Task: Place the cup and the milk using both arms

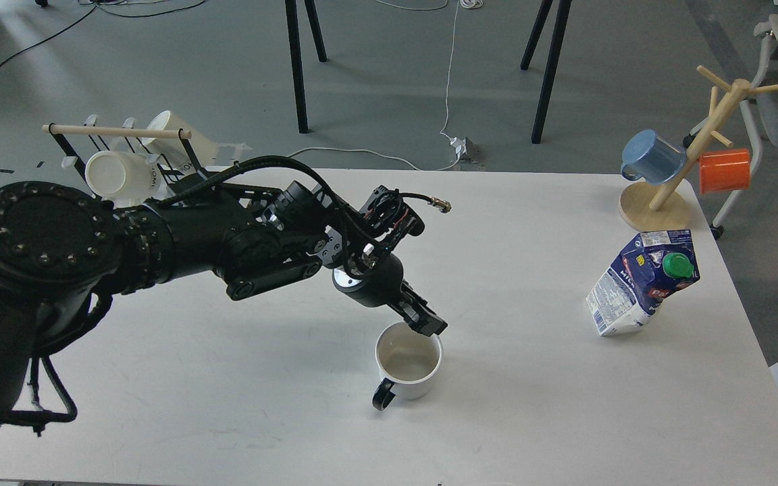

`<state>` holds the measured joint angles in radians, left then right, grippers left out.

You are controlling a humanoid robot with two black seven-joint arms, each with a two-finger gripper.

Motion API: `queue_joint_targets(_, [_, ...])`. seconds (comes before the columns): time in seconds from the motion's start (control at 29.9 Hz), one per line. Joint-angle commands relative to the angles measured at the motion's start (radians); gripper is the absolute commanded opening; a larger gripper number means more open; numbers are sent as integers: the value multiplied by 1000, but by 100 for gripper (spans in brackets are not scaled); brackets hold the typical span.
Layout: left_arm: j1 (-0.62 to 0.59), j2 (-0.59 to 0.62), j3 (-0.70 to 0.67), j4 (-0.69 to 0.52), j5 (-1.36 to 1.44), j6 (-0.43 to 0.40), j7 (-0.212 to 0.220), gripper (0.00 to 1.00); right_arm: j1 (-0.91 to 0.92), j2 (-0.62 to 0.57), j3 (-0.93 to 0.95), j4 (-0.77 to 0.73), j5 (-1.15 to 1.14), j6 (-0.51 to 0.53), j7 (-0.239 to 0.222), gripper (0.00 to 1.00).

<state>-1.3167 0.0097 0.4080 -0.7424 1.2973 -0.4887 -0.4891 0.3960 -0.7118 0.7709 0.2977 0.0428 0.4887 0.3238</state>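
Left gripper (pixel 427 322) hangs at the far rim of the cup (pixel 408 361), its dark fingers pointing down and toward the near edge of the table (pixel 227 378); the fingertips sit right at or over the rim, but they merge into one dark shape, so I cannot tell how far apart they are or whether they pinch the wall of the mug. That cup stands upright near the middle of the table, a little toward the near edge, with its black handle turned toward the near edge and slightly left and its pale inside showing. Well apart to the right, close to the right edge, the milk (pixel 642 283) stands with its green cap facing up and forward; it appears tilted in this view. Behind the carton, at the far right corner, a wooden mug tree (pixel 693 152) carries a blue cup (pixel 652 156) and an orange cup (pixel 724 171). At the far left corner a rack (pixel 119 131) holds cream mugs (pixel 115 177). No right arm shows in this view.
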Motion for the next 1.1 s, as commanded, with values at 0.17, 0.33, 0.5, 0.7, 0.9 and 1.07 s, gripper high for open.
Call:
queue_joint_targets(0.17, [-1, 166, -284, 29, -277, 0, 0, 95, 14, -2, 1, 9, 0, 0, 0, 100])
queue_joint_targets(0.33, [-7, 332, -371, 61, -619, 0, 0, 97, 24, -14, 11, 30, 3, 0, 1, 100])
queue_joint_targets(0.5, [17, 524, -527, 126, -970, 0, 0, 98, 7, -83, 57, 159, 58, 0, -3, 100])
queue_joint_targets(0.7, [169, 705, -653, 155, -1352, 0, 0, 98, -58, -176, 57, 277, 218, 0, -8, 100])
queue_joint_targets(0.9, [339, 803, -754, 155, -1478, 0, 0, 98, -262, -258, 51, 374, 495, 0, -12, 100])
queue_joint_targets(1.07, [473, 816, -857, 152, -1494, 0, 0, 99, -498, -259, 48, 575, 733, 0, -12, 100])
